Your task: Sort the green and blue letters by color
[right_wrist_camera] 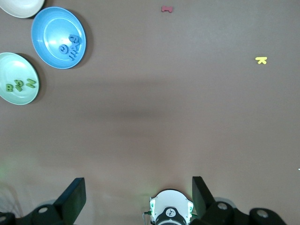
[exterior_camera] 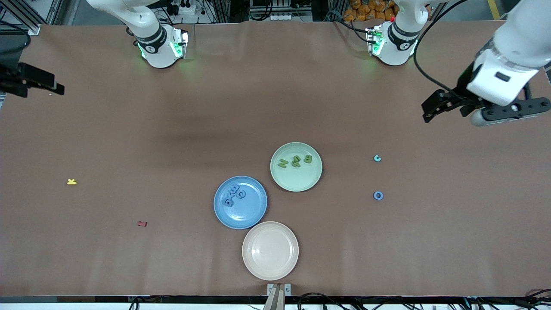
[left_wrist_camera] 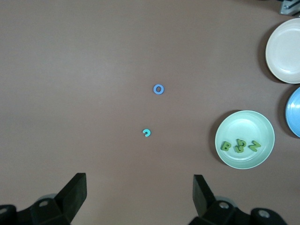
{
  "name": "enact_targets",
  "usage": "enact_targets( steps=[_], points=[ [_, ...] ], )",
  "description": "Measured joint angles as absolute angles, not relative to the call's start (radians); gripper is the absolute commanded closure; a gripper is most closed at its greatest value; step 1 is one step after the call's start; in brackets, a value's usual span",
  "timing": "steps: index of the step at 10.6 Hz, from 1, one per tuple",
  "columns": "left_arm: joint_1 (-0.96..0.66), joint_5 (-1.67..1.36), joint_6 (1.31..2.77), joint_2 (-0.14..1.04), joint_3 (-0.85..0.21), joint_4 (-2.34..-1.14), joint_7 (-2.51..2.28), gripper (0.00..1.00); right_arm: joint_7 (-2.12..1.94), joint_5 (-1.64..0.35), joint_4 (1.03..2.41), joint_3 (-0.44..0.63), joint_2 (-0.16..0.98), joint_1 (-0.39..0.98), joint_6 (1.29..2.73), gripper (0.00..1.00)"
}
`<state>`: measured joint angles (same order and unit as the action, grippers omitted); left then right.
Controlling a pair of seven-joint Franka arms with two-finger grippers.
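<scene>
Jaws on both arms are standing wide apart, holding nothing. I am seeing the left gripper (exterior_camera: 447, 107) hanging over bare table at the left arm's end, and the right gripper (exterior_camera: 41, 84) hanging at the right arm's end; both arms are moving.

Going from the front camera outward, the cream plate (exterior_camera: 270, 250) is sitting nearest, with nothing on it. Just beside it the blue plate (exterior_camera: 240, 202) is carrying the blue letters (exterior_camera: 233, 196) in a loose overlapping bunch. The dark red letter (exterior_camera: 142, 224) is lying well apart, toward the right arm's end. A blue O (exterior_camera: 378, 195) is lying alone on the table toward the left arm's end. The yellow letter (exterior_camera: 72, 181) is lying farther toward the right arm's end. The green plate (exterior_camera: 296, 166) is holding the green letters (exterior_camera: 295, 161) in a short row. A teal letter (exterior_camera: 377, 158) is lying a little farther from the front camera than the blue O. Nothing is blocking either loose letter.

The table (exterior_camera: 129, 129) is wearing a plain brown cover, faintly creased, with cables and frames showing past its edge by the arm bases.
</scene>
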<state>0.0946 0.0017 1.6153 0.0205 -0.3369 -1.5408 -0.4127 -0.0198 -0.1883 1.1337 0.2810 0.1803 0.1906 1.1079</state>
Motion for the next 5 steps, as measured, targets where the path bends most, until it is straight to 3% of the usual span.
enact_targets(
  steps=[3,5],
  points=[
    [0.100,-0.054,1.600,-0.022,-0.237,-1.550,-0.316,0.00,-0.014,-0.140,1.154,0.215,0.121,0.158,1.106,0.00],
    [0.094,-0.095,1.595,-0.049,-0.175,-1.573,-0.284,0.00,-0.010,-0.112,1.264,0.187,0.076,0.151,1.173,0.00]
  ],
)
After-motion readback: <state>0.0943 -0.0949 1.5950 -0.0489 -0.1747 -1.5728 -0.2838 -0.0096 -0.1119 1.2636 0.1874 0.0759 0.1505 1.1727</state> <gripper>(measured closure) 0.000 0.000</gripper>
